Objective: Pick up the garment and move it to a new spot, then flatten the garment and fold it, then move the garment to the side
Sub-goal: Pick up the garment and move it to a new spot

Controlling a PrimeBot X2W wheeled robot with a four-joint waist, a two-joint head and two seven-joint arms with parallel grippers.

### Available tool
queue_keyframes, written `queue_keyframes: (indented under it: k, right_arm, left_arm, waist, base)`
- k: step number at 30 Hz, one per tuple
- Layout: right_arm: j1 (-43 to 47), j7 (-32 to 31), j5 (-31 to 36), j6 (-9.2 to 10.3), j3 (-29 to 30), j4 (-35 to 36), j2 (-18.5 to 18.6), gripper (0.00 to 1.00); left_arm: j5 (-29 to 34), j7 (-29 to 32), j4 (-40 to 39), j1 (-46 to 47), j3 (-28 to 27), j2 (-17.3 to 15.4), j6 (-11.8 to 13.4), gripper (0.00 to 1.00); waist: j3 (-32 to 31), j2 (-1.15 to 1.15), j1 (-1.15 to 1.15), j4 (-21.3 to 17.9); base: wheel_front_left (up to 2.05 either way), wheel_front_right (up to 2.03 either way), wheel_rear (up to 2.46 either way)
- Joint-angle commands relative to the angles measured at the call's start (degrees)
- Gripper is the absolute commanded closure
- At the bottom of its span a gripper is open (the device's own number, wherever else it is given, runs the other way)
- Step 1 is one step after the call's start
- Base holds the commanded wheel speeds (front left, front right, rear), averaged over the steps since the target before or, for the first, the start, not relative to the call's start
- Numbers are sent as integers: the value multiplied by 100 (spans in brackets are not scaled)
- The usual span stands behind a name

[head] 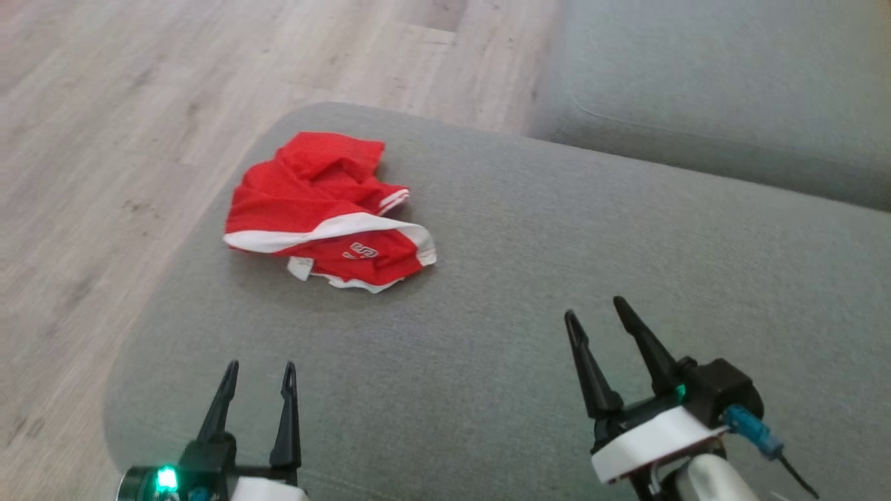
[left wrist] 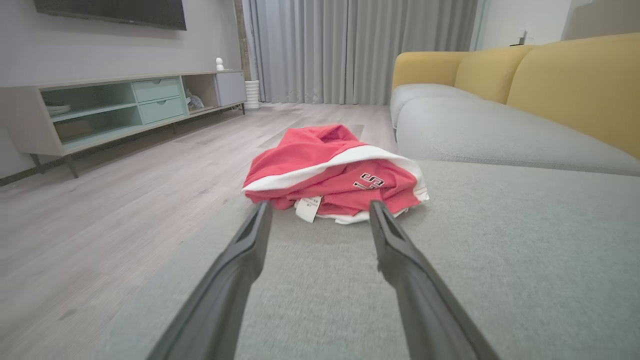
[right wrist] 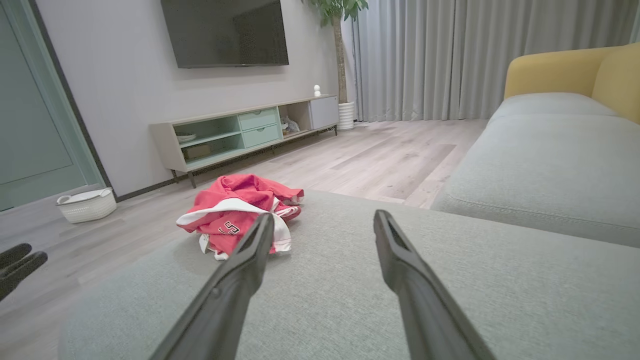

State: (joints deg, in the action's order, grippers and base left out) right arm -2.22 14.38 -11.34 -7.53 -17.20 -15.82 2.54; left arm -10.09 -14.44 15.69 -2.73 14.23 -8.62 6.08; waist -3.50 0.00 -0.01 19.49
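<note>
Hovering at the near edge of the grey cushion (head: 487, 390), the left gripper (head: 259, 365) and right gripper (head: 595, 308) are both gaping empty — the crumpled red garment (head: 327, 209) is lying ahead, toward the far left corner. Approaching low and pinching a thick fold, not the thin white hem (head: 334, 228), is looking wisest.
</note>
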Motion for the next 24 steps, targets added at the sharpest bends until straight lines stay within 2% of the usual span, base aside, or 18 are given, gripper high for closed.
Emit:
queue_keyframes:
  k: [1, 13, 20, 24]
  right_arm:
    - [-69, 62, -34, 4, -157, 179, 33, 0]
    - [-8, 62, -152, 4, -345, 238, 33, 0]
    - [-156, 62, -37, 4, -329, 248, 33, 0]
    - [-311, 62, 30, 4, -151, 319, 33, 0]
  left_arm:
    - [42, -56, -186, 228, -235, -65, 38, 0]
    - [49, -55, -234, 143, -182, -180, 10, 0]
    - [158, -8, -184, 490, -53, -358, -142, 0]
    - [268, 204, -49, 1129, 55, -569, -393, 0]
  waist:
    - [-56, 0, 1, 100]
    - [-76, 0, 1, 536]
    - [263, 0, 1, 377]
    - [635, 0, 1, 186]
  base:
    - [0, 0, 0]
    - [0, 0, 0]
    - [0, 0, 0]
    - [0, 0, 0]
